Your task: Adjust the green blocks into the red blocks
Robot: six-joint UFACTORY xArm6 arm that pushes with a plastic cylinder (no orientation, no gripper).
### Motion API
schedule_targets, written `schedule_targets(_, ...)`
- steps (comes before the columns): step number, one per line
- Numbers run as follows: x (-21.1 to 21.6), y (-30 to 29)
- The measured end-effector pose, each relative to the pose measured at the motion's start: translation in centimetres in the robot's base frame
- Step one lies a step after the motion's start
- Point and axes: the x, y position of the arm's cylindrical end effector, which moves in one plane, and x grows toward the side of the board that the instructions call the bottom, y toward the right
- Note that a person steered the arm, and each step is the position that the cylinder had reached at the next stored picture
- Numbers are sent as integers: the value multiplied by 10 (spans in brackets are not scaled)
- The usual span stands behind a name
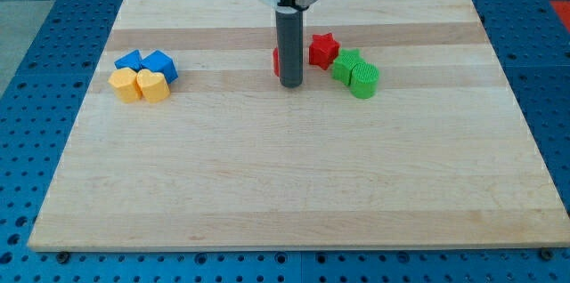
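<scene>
My tip [291, 85] rests on pale wood beside ribbed green blocks [356, 73].

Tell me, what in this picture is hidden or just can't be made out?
- Camera view: my tip stands in front of a red block, so only a sliver shows at the rod's left; its shape is unreadable.
- Whether the tip touches that block cannot be judged.
- The arm above the rod is cut off by the view's top.
- The two blue blocks are half covered by the yellow blocks before them.

Wooden board [294, 185] with red [323, 49], green [356, 74], blue [147, 62] and yellow blocks [140, 85] on top.
</scene>
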Motion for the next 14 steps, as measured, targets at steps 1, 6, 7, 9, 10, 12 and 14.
schedule_targets(1,26,-11)
schedule_targets(6,6,62)
schedule_targets(7,27,58)
schedule_targets(9,64,144)
schedule_targets(10,38,209)
schedule_targets(12,6,153)
schedule_targets(14,6,92)
